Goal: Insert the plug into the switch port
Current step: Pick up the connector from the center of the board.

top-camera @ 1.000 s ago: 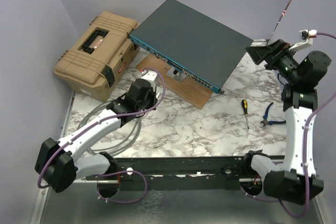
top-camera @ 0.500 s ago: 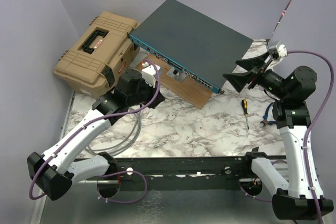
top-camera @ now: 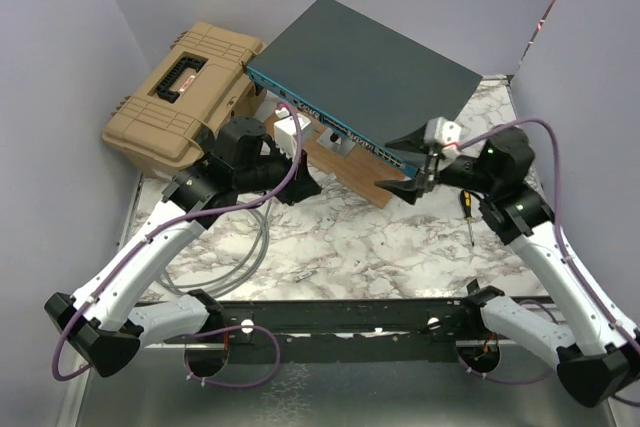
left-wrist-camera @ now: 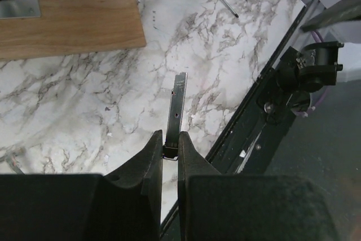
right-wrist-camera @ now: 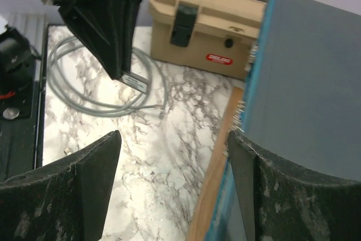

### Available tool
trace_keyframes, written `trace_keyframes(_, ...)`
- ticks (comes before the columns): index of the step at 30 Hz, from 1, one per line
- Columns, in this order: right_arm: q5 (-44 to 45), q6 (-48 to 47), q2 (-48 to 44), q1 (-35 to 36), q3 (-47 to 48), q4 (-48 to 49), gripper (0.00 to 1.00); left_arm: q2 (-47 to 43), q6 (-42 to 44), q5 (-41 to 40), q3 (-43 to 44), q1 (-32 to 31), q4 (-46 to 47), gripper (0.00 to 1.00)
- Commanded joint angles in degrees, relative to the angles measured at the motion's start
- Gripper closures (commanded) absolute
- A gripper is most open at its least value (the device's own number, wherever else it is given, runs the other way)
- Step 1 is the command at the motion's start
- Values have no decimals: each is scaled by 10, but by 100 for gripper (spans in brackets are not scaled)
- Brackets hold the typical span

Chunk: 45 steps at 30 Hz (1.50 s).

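Switch (top-camera: 370,67): big grey-teal box at the back of the table, blue port face (top-camera: 345,135) turned toward the arms.
Toolbox (top-camera: 185,97): tan, just left of the switch, not part of this job.
Board (top-camera: 360,179): wooden, lies under the switch's front edge.
Right gripper (right-wrist-camera: 175,139): jaws spread wide with nothing in them, right by the switch's near corner.
Left gripper (left-wrist-camera: 170,139): pinched tight on one end of the plug, just in front of the port face, not touching it.
Plug (left-wrist-camera: 177,105): slim metal-looking strip sticking straight out of the fingers. The wrist view shows it aimed over bare marble, no socket in sight.
What could go wrong: imo that end-only pinch lets the plug swivel if it clips a socket edge. The wide-open right gripper could also nudge the switch on its board, or the arms could bump.
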Motion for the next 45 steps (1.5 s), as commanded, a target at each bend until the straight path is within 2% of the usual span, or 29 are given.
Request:
trace_keyframes(1, 73, -155, 47, 93, 25, -52, 21, 21, -3, 52, 22, 2, -35, 100)
trace_keyframes(7, 141, -248, 91, 195, 56, -88, 24, 23, -8, 77, 31, 2, -40, 100)
trace_keyframes(17, 273, -372, 91, 294, 39, -102, 31, 47, 10, 75, 50, 2, -73, 100)
trace_keyframes(22, 366, -465, 87, 351, 27, -108, 33, 59, 24, 73, 66, 2, -90, 100)
trace_keyframes(27, 420, -523, 94, 377, 30, -140, 36, 66, 30, 70, 71, 2, -99, 100)
trace_keyframes(32, 478, -582, 89, 390, -1, -116, 39, 67, 30, 72, 74, 2, -101, 100)
trace_keyframes(37, 490, -619, 89, 395, -8, -114, 46, 68, 28, 77, 73, 2, -101, 100)
trace_keyframes(45, 460, -617, 93, 396, -6, -102, 51, 71, 26, 86, 71, 2, -103, 100)
